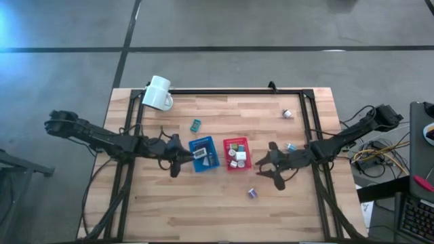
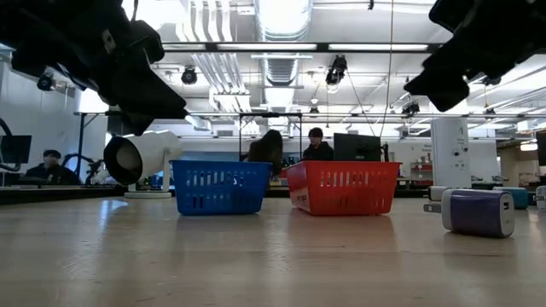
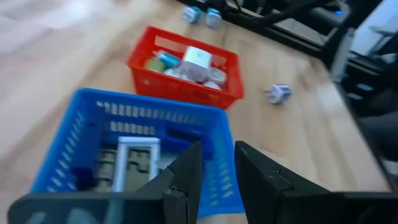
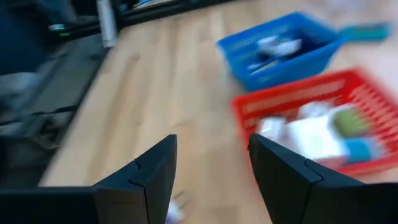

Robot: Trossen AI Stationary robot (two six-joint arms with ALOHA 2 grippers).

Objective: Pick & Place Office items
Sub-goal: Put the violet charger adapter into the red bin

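A blue tray [image 1: 203, 154] and a red tray [image 1: 237, 154] stand side by side at the table's middle. The blue tray holds a white-and-grey flat piece [image 3: 137, 158]. The red tray holds several small items [image 3: 193, 62]. Loose office items lie on the wood: a teal one [image 1: 196, 125], a purple one [image 1: 252, 194], and two small ones at the right [image 1: 287, 114] [image 1: 291, 146]. My left gripper [image 1: 178, 161] hangs open over the blue tray's left rim [image 3: 217, 171], nothing between its fingers. My right gripper [image 1: 266, 168] stands open and empty right of the red tray [image 4: 211, 168].
A white cylinder stands on a round base at the far left corner. A black frame [image 1: 305, 95] runs along the table's far, left and right sides. Bare wood lies along the near edge, apart from the purple item [image 2: 478, 211].
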